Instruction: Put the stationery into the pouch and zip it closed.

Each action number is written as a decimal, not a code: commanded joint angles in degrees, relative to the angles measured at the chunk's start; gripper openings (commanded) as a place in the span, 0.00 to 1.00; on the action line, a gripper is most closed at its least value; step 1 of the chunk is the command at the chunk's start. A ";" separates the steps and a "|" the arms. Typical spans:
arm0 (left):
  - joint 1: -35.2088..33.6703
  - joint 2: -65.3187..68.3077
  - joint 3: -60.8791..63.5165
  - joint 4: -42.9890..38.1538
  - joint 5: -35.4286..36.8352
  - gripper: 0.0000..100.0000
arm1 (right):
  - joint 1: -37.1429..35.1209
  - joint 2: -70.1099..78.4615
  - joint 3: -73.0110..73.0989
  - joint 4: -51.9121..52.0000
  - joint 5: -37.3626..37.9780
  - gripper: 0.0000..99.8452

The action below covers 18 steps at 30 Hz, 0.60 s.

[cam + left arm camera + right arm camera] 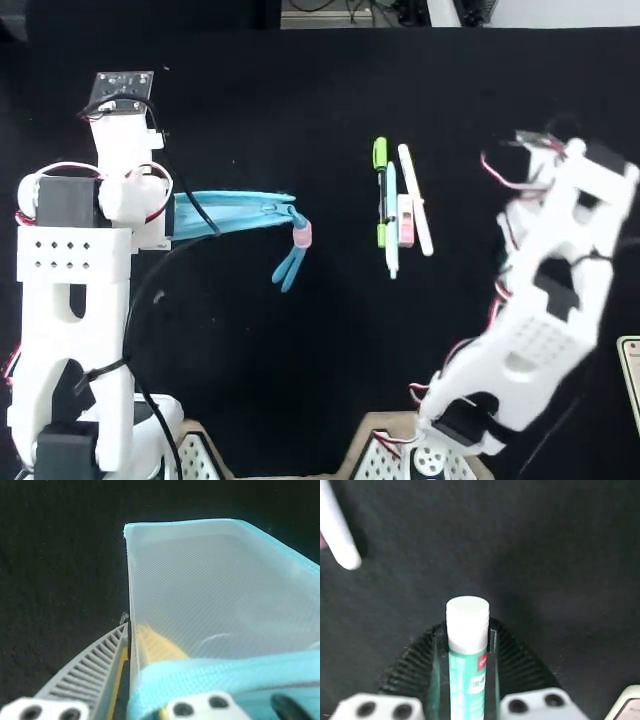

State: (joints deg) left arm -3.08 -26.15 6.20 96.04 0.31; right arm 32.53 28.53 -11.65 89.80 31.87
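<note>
While the left end effector [131,630] is clamping the left end of the pouch [215,590], the right end effector [466,635] is gripping a glue stick [467,612].

The glue stick is showing a white cap and a green label with a red patch, its print too small to tell. The pouch is lying at the left of the black counter [330,380], its zip pull [300,236] pointing right. In the middle, a green highlighter [380,155], a white-and-blue pen [391,240], a pink eraser [406,228] and a white pen [415,195] are lying together, running near to far. A band of black counter is separating pouch from row. A pale card [632,375] is sitting at the right edge.
</note>
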 commanded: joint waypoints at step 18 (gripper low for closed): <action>1.01 -0.26 -0.13 -0.35 0.09 0.03 | 0.35 -22.11 33.45 -17.85 8.70 0.14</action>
State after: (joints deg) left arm -3.08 -26.15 6.20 96.04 0.31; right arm 34.11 7.25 25.63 71.25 38.99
